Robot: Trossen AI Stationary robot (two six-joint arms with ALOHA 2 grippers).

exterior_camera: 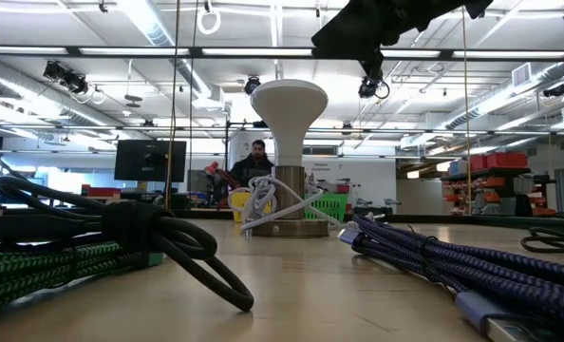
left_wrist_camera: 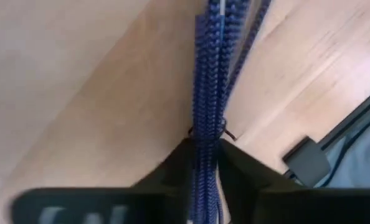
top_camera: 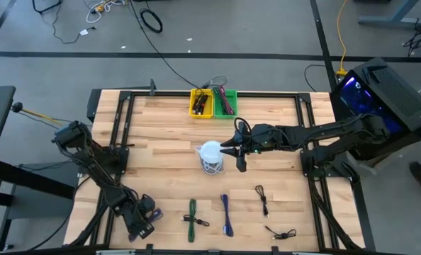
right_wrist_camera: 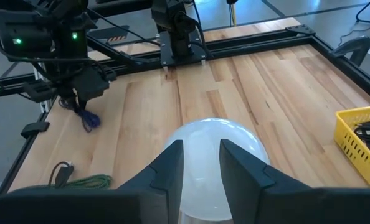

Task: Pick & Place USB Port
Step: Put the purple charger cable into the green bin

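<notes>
White stand (exterior_camera: 289, 114) mid-table, w/ white cable (exterior_camera: 263, 204); blue cable (exterior_camera: 453, 261) foreground.

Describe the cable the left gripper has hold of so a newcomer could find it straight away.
Start at the wooden table and go to its near-left corner, where the left gripper hangs. Between its fingers is a bundled blue braided cable, down at the wood. Unlike the green cable, the other blue cable and the two black cables lying in a row on the table, it alone is gripped.
</notes>
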